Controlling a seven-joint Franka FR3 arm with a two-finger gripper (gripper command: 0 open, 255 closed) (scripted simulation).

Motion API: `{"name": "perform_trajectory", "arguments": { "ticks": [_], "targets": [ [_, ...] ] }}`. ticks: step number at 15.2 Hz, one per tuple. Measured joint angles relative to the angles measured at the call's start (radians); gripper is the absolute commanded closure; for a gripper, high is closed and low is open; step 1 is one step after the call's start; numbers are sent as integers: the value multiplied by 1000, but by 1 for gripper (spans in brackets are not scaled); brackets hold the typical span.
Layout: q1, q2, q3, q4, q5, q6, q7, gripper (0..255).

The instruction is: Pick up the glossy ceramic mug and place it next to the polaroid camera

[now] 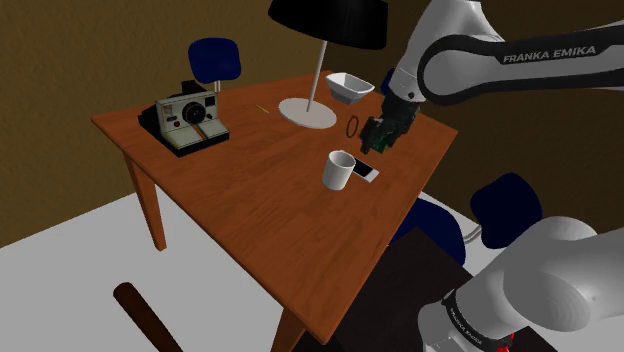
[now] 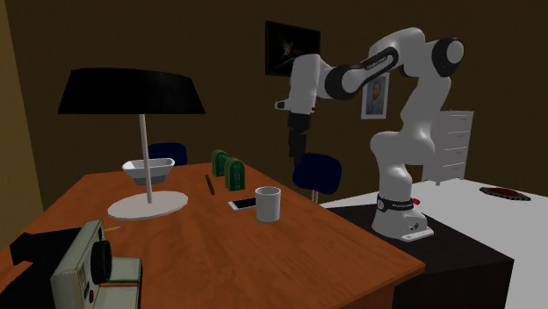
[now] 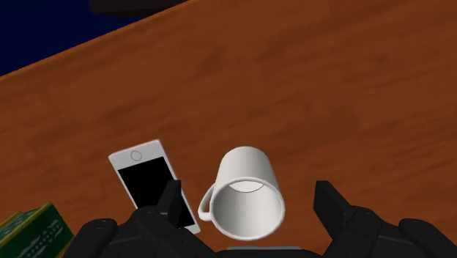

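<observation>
Mug (image 1: 338, 170): white, upright, near the table (image 1: 250, 200) edge on the stand's side, roughly midway along it. Phone (image 1: 366, 172) lies flat just beside it. Camera (image 1: 190, 120) sits at the corner farthest from the stand, well apart from the mug.

Gripper (image 3: 249, 189) hangs higher than the mug but off to its stand side, clear of it. Fingers (image 3: 328, 205) are spread wide with nothing held. In the wrist view the mug sits between them, handle turned toward the phone.

Step, by my reading: approach for the pick, grasp not yet made. The next move calls for a descent that shifts away from the stand, over the mug, with the fingers straddling the body, the phone-side finger missing both handle and phone. Then close, lift and carry toward the camera corner, keeping off the lamp (image 1: 308, 112).
</observation>
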Motion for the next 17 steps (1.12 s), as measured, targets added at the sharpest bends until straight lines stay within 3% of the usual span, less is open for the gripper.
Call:
{"name": "perform_trajectory", "arguments": {
  "ticks": [9,17],
  "targets": [
    [8,328,50,60,-37,312,90,0],
    [3,460,58,71,-73,439,129,0]
  ]
}}
